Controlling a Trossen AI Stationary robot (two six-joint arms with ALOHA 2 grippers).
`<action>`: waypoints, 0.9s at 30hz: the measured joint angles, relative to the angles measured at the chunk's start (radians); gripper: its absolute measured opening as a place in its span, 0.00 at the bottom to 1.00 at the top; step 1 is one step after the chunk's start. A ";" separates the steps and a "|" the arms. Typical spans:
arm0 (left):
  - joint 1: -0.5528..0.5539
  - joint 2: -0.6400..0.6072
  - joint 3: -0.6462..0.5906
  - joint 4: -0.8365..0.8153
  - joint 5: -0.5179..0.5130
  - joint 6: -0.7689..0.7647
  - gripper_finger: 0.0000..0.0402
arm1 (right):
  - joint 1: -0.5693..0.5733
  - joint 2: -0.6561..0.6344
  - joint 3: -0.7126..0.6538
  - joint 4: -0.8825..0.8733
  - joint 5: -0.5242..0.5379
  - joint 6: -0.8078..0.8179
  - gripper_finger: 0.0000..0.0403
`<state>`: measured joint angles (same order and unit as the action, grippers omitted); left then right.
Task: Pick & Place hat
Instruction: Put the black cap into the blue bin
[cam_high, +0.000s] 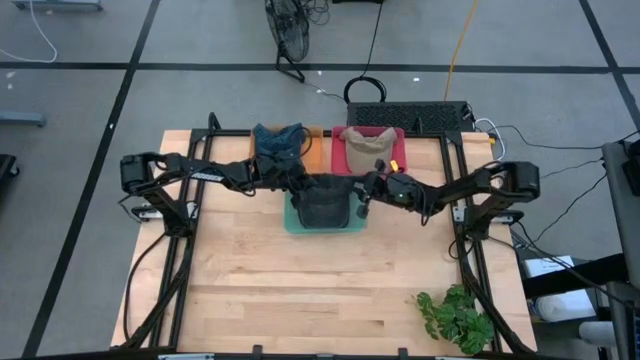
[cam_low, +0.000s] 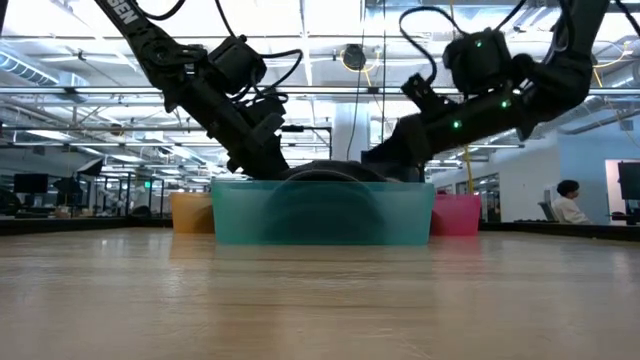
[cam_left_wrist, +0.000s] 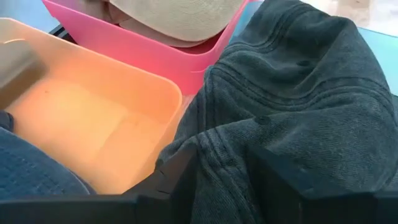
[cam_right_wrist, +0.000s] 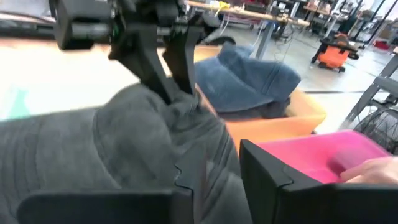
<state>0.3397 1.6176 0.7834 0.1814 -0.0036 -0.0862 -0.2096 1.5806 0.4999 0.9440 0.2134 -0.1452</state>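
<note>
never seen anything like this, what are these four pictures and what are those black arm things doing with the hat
Two robot arms work at a wooden table, each ending in a two-finger gripper. One picture looks straight down, one looks level across the tabletop, and two come from cameras on the arms' wrists.

On the table stand three bins: an orange bin with a blue hat, a pink bin with a tan hat, and a teal bin. A green plant lies at one corner.

The left gripper pinches a dark grey hat over the teal bin. The right gripper is opening beside the same hat.
</note>
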 joint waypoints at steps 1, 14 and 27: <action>0.000 0.000 0.000 0.000 0.000 0.002 0.37 | 0.000 -0.020 0.000 -0.013 0.000 0.000 0.20; 0.001 -0.009 -0.001 0.007 -0.003 0.001 0.37 | 0.148 -0.035 0.071 -0.055 -0.264 0.042 0.28; 0.001 -0.023 -0.001 0.046 -0.005 0.000 0.37 | 0.160 0.230 0.300 -0.259 -0.189 0.109 0.28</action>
<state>0.3408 1.5951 0.7826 0.2274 -0.0082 -0.0865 -0.0500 1.8109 0.8002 0.6855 0.0244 -0.0362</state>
